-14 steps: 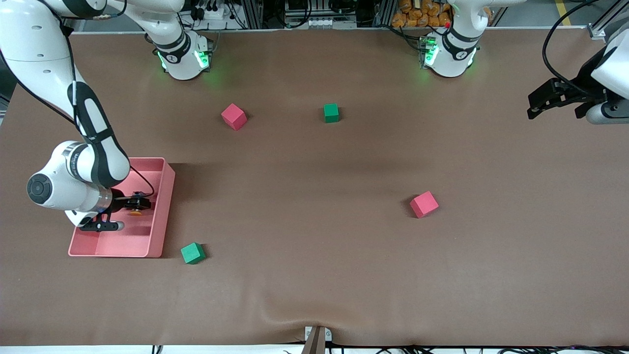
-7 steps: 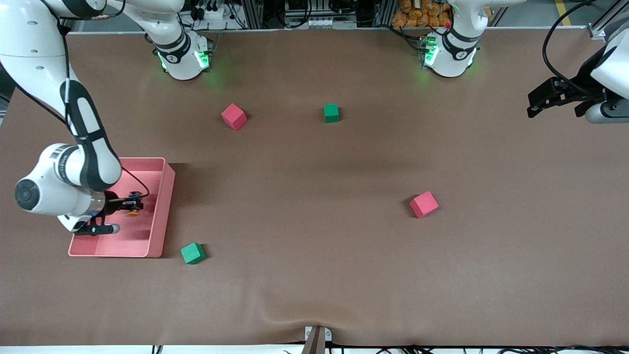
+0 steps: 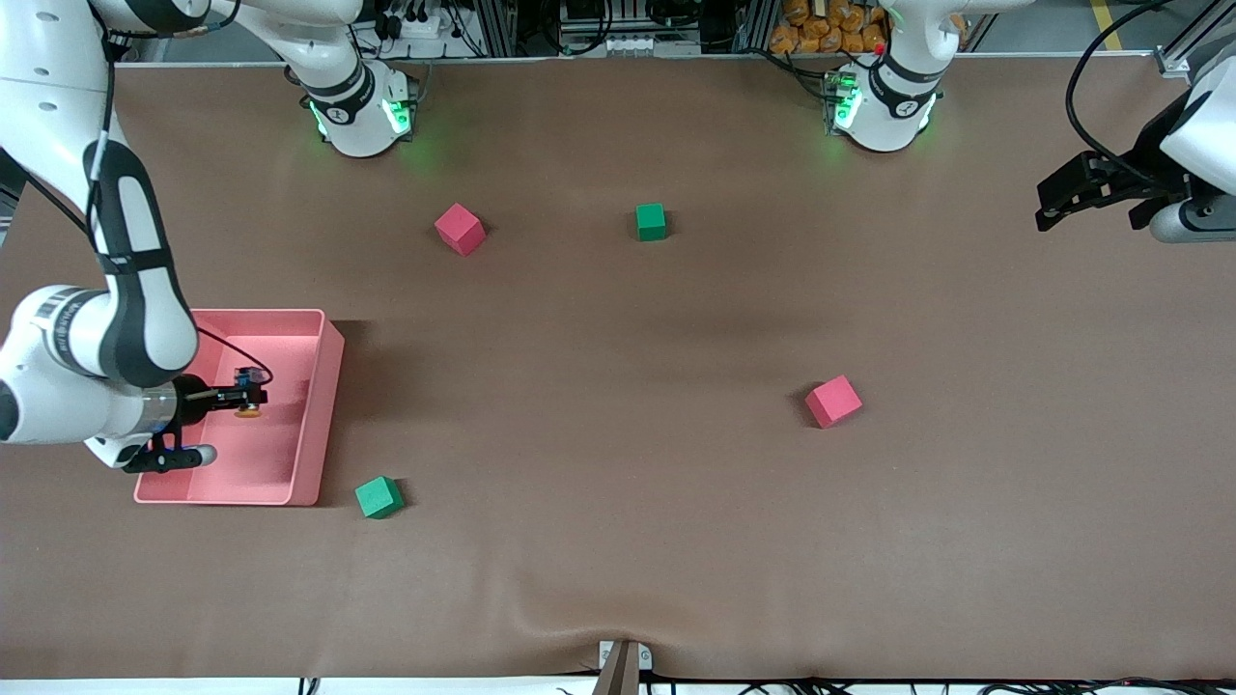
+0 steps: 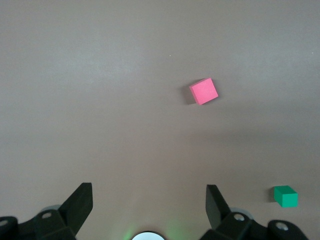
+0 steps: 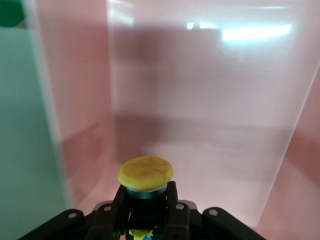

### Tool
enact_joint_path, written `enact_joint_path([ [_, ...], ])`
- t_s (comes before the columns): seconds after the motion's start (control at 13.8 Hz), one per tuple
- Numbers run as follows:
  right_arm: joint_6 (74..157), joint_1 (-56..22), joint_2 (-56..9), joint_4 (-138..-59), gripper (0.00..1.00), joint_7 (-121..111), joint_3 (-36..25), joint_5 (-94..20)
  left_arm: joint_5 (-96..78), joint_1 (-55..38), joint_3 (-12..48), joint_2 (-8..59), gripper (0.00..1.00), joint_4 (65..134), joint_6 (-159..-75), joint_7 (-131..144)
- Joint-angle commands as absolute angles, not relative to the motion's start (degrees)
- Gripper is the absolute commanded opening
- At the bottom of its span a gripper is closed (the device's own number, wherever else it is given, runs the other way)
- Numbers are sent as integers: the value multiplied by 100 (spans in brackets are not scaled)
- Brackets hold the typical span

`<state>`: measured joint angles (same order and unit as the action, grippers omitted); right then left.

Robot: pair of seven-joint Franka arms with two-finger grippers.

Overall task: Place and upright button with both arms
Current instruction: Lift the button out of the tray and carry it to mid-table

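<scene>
The button (image 3: 249,409) has a round orange cap (image 5: 145,173) on a black-and-blue body. My right gripper (image 3: 243,400) is shut on its body and holds it over the inside of the pink tray (image 3: 323,405) at the right arm's end of the table. In the right wrist view the gripper (image 5: 146,200) clasps the button with the tray's walls (image 5: 210,90) around it. My left gripper (image 3: 1057,203) hangs open and empty in the air at the left arm's end of the table, and it waits. Its fingers (image 4: 80,202) stand wide apart.
A green cube (image 3: 379,497) lies beside the tray's near corner. A pink cube (image 3: 460,229) and a green cube (image 3: 651,221) lie toward the arm bases. Another pink cube (image 3: 833,401) lies in the middle toward the left arm's end; the left wrist view shows a pink cube (image 4: 204,91) and a green one (image 4: 285,196).
My right arm has risen, lifting the button over the tray's inside. The left arm has barely moved.
</scene>
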<state>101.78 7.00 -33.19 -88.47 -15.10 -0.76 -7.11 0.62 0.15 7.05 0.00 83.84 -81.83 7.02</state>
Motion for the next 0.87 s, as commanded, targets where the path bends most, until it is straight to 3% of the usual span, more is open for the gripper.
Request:
enact_joint_path([
  [0.0, 9302, 405, -3261, -8194, 0, -969, -53, -782, 132, 35, 738, -18, 100, 8332, -8086, 606],
  [0.22, 8624, -147, -3261, -7666, 0, 93, 9, -791, 132, 35, 730, -18, 100, 8332, -8086, 606],
  [0.43, 8552, -754, -3261, -7436, 0, 1314, 315, -975, 132, 44, 729, -26, 100, 8332, -8086, 606],
  [0.58, 8709, -992, -3331, -7357, 0, 2141, 666, -1203, 132, 44, 729, -26, 100, 8332, -8086, 606],
  [0.79, 9595, -1729, -3471, -7339, 0, 2609, 809, -1222, 132, 44, 729, -18, 100, 8332, -8086, 606],
])
